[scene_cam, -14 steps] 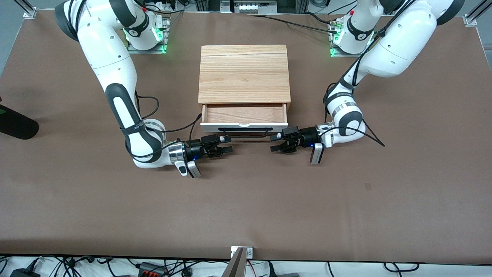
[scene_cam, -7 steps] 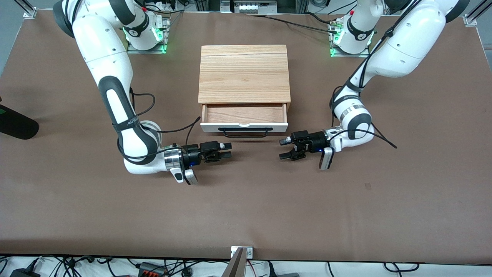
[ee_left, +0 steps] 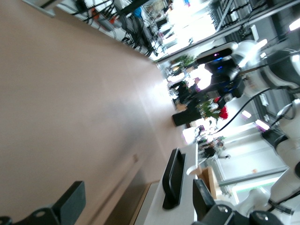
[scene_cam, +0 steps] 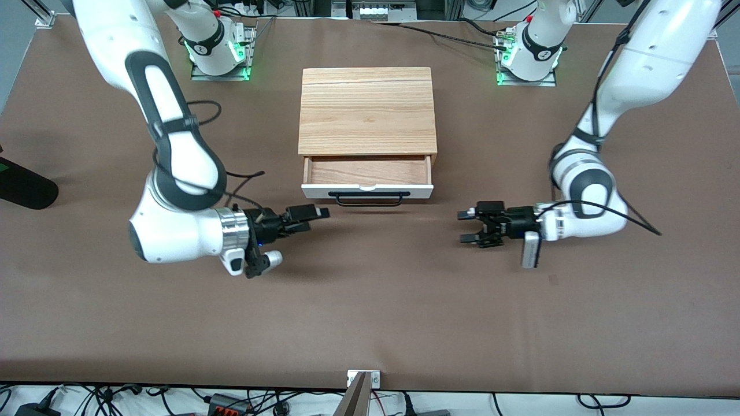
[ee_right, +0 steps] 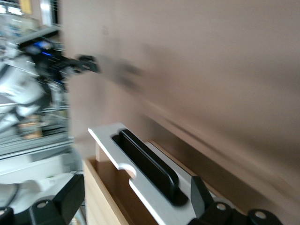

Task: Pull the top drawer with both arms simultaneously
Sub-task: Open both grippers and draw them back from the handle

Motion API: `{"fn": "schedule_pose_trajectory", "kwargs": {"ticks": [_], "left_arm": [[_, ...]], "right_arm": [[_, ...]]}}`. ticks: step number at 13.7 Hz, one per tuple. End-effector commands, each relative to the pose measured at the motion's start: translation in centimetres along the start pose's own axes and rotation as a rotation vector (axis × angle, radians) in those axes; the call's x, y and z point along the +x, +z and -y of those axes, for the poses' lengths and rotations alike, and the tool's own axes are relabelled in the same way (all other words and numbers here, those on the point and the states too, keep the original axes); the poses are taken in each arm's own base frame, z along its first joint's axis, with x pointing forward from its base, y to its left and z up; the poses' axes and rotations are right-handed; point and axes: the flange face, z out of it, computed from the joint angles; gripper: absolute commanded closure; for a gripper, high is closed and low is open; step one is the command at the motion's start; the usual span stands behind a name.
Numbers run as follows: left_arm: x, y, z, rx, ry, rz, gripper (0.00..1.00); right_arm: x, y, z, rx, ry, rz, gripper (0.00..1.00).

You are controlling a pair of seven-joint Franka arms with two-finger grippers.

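Note:
The top drawer point(scene_cam: 367, 171) stands partly out of the light-wood cabinet point(scene_cam: 367, 110), with its white front panel and black handle point(scene_cam: 370, 199) facing the front camera. My left gripper point(scene_cam: 467, 226) is open and empty, over the bare table off the handle's end toward the left arm's end. My right gripper point(scene_cam: 315, 218) is open and empty, over the table off the handle's other end. The handle shows in the left wrist view point(ee_left: 172, 179) and in the right wrist view point(ee_right: 150, 164), clear of both grippers point(ee_left: 136, 206) point(ee_right: 136, 201).
The brown table point(scene_cam: 370, 312) spreads around the cabinet. A black object point(scene_cam: 23, 186) lies at the table edge at the right arm's end. A metal bracket point(scene_cam: 363, 378) sits at the edge nearest the front camera. The arm bases point(scene_cam: 219, 52) point(scene_cam: 529, 52) flank the cabinet.
Both grippers have drawn away from the handle, each toward its own arm's end of the table. The drawer has stayed partly open in the same place.

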Motion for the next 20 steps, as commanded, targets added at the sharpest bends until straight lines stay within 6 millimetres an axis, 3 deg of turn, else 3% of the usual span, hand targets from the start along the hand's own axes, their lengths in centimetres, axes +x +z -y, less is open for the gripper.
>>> {"fn": "schedule_pose_trajectory", "kwargs": {"ticks": [1, 3, 5, 7, 9, 11, 12, 16, 18, 20], "left_arm": [[1.4, -3.0, -2.8, 0.109, 0.010, 0.096, 0.00], [3.6, -6.1, -4.1, 0.220, 0.037, 0.182, 0.00], [5.9, -9.7, -6.0, 0.301, 0.049, 0.302, 0.00], [6.1, -14.0, -6.7, 0.346, 0.008, 0.397, 0.00], [7.0, -18.7, -9.5, 0.455, -0.006, 0.487, 0.00], [9.5, -22.5, -13.1, 0.671, -0.013, 0.528, 0.00], [10.1, -23.4, -14.5, 0.737, -0.018, 0.575, 0.00], [11.3, -28.4, -20.2, 0.863, -0.025, 0.648, 0.00], [11.5, -31.2, -21.1, 0.950, -0.037, 0.639, 0.00], [11.5, -33.8, -24.4, 1.048, -0.063, 0.588, 0.00]], "right_arm": [[-2.5, -4.7, -1.0, -0.199, 0.079, 0.075, 0.00], [-4.3, -8.8, -1.8, -0.376, 0.112, 0.101, 0.00], [-5.7, -11.2, -1.5, -0.556, 0.179, 0.096, 0.00], [-6.7, -13.5, -0.7, -0.680, 0.218, 0.066, 0.00], [-7.7, -17.1, -1.1, -0.759, 0.254, 0.014, 0.00], [-8.6, -20.0, -1.3, -0.779, 0.278, -0.027, 0.00], [-9.1, -21.4, -1.5, -0.784, 0.290, -0.046, 0.00], [-12.5, -28.2, -0.5, -0.786, 0.324, -0.161, 0.00], [-14.1, -32.3, -0.7, -0.784, 0.328, -0.261, 0.00], [-15.1, -34.0, -1.7, -0.791, 0.333, -0.265, 0.00]]}}
